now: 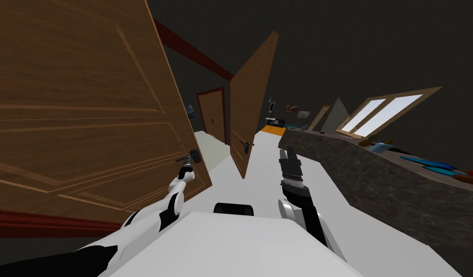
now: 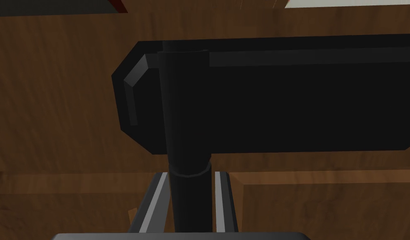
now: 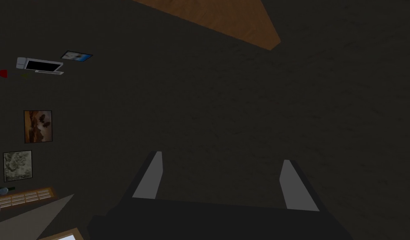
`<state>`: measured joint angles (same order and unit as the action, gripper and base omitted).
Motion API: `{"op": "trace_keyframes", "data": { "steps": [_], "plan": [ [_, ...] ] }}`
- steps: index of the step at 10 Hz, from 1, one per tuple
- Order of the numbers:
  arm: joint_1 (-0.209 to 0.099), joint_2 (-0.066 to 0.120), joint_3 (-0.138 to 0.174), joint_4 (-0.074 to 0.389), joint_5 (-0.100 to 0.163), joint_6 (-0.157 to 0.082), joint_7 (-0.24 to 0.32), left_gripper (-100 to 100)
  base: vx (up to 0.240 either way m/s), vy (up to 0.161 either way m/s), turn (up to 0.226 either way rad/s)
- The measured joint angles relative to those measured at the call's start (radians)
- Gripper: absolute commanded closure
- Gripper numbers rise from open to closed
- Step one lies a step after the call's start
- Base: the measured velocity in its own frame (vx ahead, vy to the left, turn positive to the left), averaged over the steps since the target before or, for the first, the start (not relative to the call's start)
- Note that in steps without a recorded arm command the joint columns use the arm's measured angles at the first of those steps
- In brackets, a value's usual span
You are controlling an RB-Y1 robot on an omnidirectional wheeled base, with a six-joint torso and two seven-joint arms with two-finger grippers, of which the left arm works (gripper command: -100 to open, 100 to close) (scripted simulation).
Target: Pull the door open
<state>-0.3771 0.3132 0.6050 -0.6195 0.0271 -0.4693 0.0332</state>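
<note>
Step in hand: grasp made, pull phase.

- Left arm (image 1: pixel 175 192) is stretched to the big brown door (image 1: pixel 77 120) on my left. It reaches the dark door handle (image 1: pixel 192 156) near the door's free edge.
- Left jaws are closed down on the handle (image 2: pixel 185 125). In the left wrist view both fingers (image 2: pixel 156 204) press the sides of the dark round bar, with no gap visible. A black plate (image 2: pixel 283 104) sits right behind the bar, with brown door panel all around it.
- Right jaws are wide open with nothing in them. The fingers (image 3: pixel 150 179) stand well apart. The right arm (image 1: pixel 298 192) is parked out front over the white floor (image 1: pixel 259 158), well apart from the door.
- How far the door has swung, I can't tell. Floor shows past its free edge, so it's probably off the frame already.
- A second brown door (image 1: pixel 252 96) stands open further down, and it isn't the target.

Next move, my read: hold the clamp and draw the left hand back toward the chest along the door's arc, not in a straight line. The wrist needs to rotate with the swing or the bar will twist out of the thin fingers. The base probably has to back off too, since the door edge would sweep toward the torso.

Risks: the round bar slipping between flat blades, or the elbow running out of travel before the door is wide.
</note>
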Motion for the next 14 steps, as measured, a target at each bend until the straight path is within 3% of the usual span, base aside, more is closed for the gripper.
{"op": "trace_keyframes", "data": {
  "steps": [2, 7, 9, 14],
  "plan": [
    [-0.002, -0.003, -0.017, 0.008, -0.003, 0.001, 0.009, 100, -0.139, -0.002, -0.055],
    [-0.009, 0.01, -0.072, 0.022, -0.014, -0.012, 0.05, 100, -0.22, 0.025, -0.104],
    [0.002, 0.006, -0.099, -0.005, -0.02, -0.001, 0.069, 100, -0.24, 0.008, -0.104],
    [0.002, 0.011, -0.138, 0.0, -0.028, -0.001, 0.099, 100, -0.157, 0.024, -0.072]
  ]
}}
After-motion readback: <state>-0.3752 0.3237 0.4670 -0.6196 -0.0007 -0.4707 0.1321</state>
